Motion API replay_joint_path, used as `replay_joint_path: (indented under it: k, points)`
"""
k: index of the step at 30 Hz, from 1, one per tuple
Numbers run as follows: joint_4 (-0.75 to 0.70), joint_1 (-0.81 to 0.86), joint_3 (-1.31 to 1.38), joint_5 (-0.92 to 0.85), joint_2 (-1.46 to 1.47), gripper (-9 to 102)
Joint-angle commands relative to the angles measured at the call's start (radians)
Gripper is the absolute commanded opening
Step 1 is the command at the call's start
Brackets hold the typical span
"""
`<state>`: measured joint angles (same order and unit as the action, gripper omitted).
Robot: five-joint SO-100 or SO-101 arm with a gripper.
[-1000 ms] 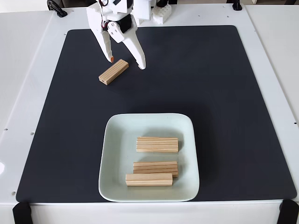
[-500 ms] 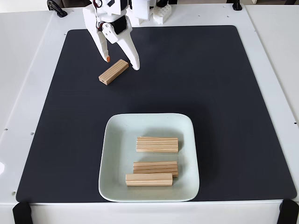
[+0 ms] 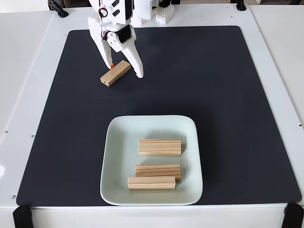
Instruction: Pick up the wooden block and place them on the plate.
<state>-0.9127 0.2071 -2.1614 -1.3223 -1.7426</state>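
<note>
Since a second ago, the white two-finger gripper [image 3: 125, 70] has hardly moved in the fixed view, and its fingers still bracket the upper right end of the loose block. That small rectangular light pine wooden block [image 3: 115, 73] has not shifted; it lies flat on the black mat [image 3: 228, 95], up and to the left of the plate and well apart from it.

I count three more pine blocks already resting inside the large pale mint-white square plate [image 3: 114, 156] with its rounded corners and raised rim. I judge the job three-quarters done: one block left to grasp, lift, carry down the frame and set among the others.

The loose block's long axis runs diagonally, from lower left to upper right in the fixed view, its upper right end pointing towards the arm's base. The three on the plate all lie roughly level across the frame.

The gripper's jaws stand spread, the orange-tipped finger [image 3: 111, 66] at the block's upper edge and the longer white finger [image 3: 139, 74] just past its right end. I cannot tell from this angle whether either tip touches the wood. Nothing is pinched yet.

Around the mat, the white table [image 3: 28, 71] frames the work area.
</note>
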Motion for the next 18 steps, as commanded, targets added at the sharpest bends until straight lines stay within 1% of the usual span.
replay_joint_path:
  k: [1, 15, 18]
  points:
    - [0.011, 0.000, 0.012, 0.002, 0.017, 42]
    - [0.012, -0.012, 0.018, 0.006, 0.058, 42]
    - [0.012, -0.015, 0.020, 0.035, 0.058, 42]
